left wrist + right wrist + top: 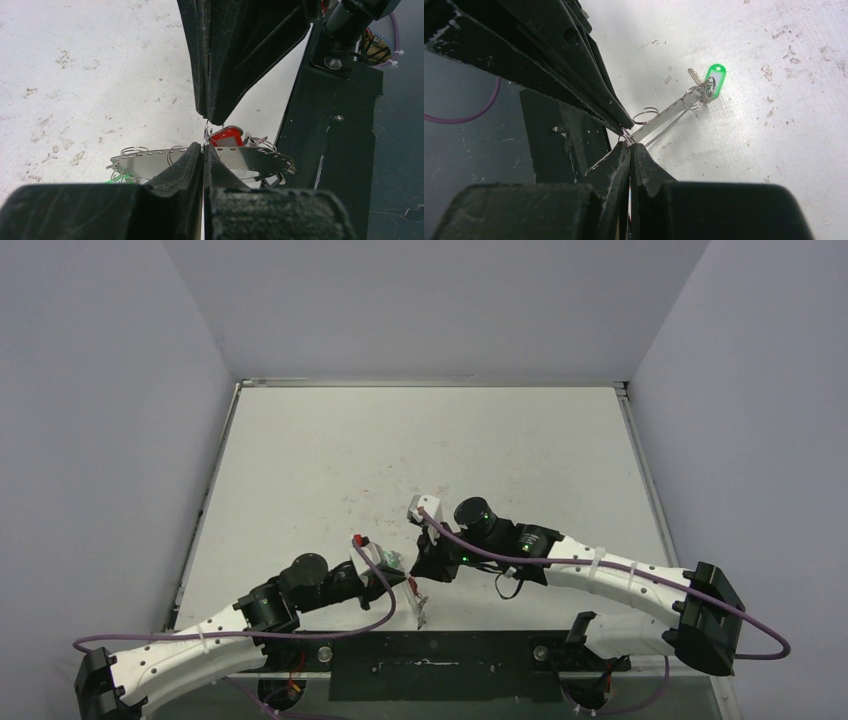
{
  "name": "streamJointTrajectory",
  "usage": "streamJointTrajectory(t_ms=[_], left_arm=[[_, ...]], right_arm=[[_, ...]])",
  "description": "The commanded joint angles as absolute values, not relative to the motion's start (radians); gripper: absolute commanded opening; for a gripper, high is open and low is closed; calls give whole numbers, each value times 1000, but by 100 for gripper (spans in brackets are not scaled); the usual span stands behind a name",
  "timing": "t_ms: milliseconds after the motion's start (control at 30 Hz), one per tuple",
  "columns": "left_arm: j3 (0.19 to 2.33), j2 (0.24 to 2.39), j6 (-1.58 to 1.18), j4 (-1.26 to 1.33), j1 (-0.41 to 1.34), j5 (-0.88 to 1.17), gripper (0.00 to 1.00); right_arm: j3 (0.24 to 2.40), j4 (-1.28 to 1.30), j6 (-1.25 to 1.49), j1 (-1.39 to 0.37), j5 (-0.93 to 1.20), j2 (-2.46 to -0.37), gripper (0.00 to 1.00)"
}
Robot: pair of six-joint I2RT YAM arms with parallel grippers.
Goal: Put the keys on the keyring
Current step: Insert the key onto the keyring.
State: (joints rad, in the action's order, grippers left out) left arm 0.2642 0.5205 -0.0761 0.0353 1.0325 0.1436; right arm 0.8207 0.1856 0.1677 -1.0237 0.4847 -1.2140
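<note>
Matt white tabletop (400, 440), scuffed and flecked grey; plain pale-grey walls (100, 390) on three sides.

Left arm (200, 640) stretched low from near-left corner, wrist angled inward. Left gripper (203, 150), black ribbed plastic, clenched on rim of thin grey metal keyring (150, 162).

Keyring at table's near edge, centre, beside black base plate (340, 150). Polished, rim pierced with tiny holes, fringed with small wire rings. Lifted or resting on the table: cannot tell.

Red plastic tag (227, 136) behind keyring, lower half hidden, its key out of sight. Green oval plastic tag (715, 77) with small silver key (693, 75) at one end of keyring.

Right arm (620, 575) reaching in from near-right corner. Right gripper (630, 146) pinched shut on one of keyring's small wire rings, tip to tip with left; exact hold hard to make out.
</note>
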Motion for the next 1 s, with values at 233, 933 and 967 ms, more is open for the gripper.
streamJointTrajectory(t_ms=[233,933,967], left_arm=[[288,523,-95,123,1034,172,0],[287,519,-100,124,1034,155,0],[287,519,-101,124,1035,152,0]], right_arm=[[855,198,150,-1032,388,-1225,0],[833,205,143,-1032,408,-1176,0],[831,200,143,-1034,413,-1169,0]])
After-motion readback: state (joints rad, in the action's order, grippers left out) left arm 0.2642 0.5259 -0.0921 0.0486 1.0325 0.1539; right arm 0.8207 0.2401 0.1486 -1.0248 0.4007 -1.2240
